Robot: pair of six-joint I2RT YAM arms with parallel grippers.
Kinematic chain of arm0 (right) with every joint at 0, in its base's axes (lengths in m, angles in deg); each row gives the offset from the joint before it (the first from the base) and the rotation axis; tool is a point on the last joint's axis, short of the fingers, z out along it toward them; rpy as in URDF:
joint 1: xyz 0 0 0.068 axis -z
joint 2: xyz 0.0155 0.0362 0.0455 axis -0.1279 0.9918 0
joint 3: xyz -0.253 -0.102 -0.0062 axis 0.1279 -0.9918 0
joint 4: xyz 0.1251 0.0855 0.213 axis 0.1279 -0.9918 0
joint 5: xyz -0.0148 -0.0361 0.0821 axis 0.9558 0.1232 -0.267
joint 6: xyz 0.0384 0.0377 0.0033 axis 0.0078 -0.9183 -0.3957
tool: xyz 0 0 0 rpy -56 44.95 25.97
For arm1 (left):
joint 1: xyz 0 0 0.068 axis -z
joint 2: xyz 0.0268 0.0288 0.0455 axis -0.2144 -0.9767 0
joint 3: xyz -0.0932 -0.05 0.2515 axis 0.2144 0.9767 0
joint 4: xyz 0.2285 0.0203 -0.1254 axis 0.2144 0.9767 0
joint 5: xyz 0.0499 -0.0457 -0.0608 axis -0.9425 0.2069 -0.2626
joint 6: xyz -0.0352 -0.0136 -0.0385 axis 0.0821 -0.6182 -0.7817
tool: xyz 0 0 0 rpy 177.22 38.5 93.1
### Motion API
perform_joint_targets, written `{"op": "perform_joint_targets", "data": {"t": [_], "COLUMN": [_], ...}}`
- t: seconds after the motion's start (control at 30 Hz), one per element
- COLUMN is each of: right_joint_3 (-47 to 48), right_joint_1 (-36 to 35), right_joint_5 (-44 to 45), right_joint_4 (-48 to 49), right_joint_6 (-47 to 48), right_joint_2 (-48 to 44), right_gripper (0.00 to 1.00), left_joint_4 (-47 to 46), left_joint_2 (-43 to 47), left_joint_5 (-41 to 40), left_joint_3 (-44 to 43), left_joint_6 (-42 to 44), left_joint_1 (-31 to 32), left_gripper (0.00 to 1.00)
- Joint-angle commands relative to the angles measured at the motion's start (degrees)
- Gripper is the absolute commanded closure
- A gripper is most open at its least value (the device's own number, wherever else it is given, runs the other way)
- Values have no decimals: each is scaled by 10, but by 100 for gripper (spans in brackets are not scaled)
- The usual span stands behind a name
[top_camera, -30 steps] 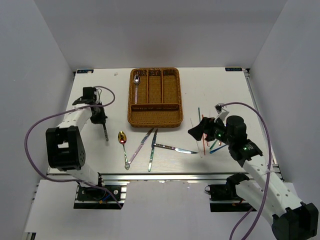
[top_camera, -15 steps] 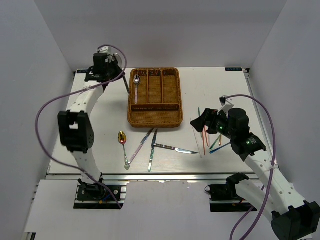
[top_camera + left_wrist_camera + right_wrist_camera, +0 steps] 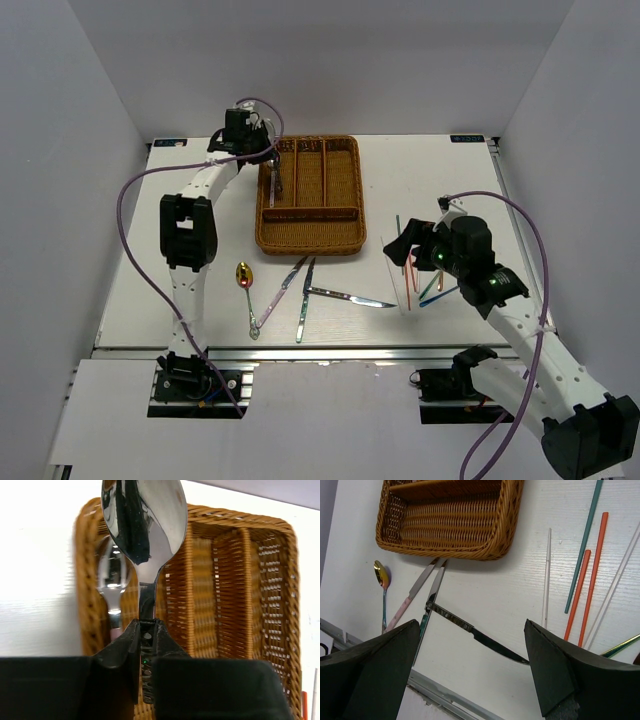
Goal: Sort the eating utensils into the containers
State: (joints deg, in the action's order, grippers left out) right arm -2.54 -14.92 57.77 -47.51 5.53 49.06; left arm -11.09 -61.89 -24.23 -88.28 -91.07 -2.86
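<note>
My left gripper [image 3: 266, 158] hovers over the far left corner of the brown wicker tray [image 3: 310, 244]. In the left wrist view it [image 3: 146, 629] is shut on the handle of a silver spoon [image 3: 145, 525], held above the tray's left long slot. Another silver spoon [image 3: 112, 580] lies in that slot. My right gripper [image 3: 404, 254] is open and empty above the table right of the tray, and the right wrist view shows it [image 3: 471, 626] over a dark-handled knife [image 3: 470, 629]. Red [image 3: 594, 570], green [image 3: 582, 550] and white [image 3: 546, 575] chopsticks lie to its right.
A gold-bowled spoon [image 3: 243, 275] and three knives [image 3: 303, 298] lie on the table in front of the tray. A blue-and-gold utensil [image 3: 440, 296] lies under the right arm. The tray's other long slots [image 3: 227, 595] and crosswise slot [image 3: 310, 214] hold nothing visible.
My left arm has carried the spoon from the table's left side up to the far left and then over the tray's left slot. My right gripper has drifted slightly right.
</note>
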Motion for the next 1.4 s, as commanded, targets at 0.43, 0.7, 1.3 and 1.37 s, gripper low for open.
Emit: {"op": "perform_joint_targets", "data": {"t": [0.43,0.7,1.3,1.37], "right_joint_3": [20,37,0,-1], "right_joint_1": [-2,-2,-3,-4], "right_joint_5": [0,9,3,5], "right_joint_4": [7,-1,-12,-15], "right_joint_6": [17,32,17,17], "right_joint_2": [11,25,6,5], "right_gripper": [11,11,11,11], "left_joint_4": [41,84,185,208], "left_joint_2": [133,438,667,642], "left_joint_5": [-81,-276,-436,-447], "left_joint_3": [13,316,692,683], "left_joint_6": [10,-102,-255,-273], "left_joint_1": [30,90,239,249], "left_gripper": [2,2,2,2]}}
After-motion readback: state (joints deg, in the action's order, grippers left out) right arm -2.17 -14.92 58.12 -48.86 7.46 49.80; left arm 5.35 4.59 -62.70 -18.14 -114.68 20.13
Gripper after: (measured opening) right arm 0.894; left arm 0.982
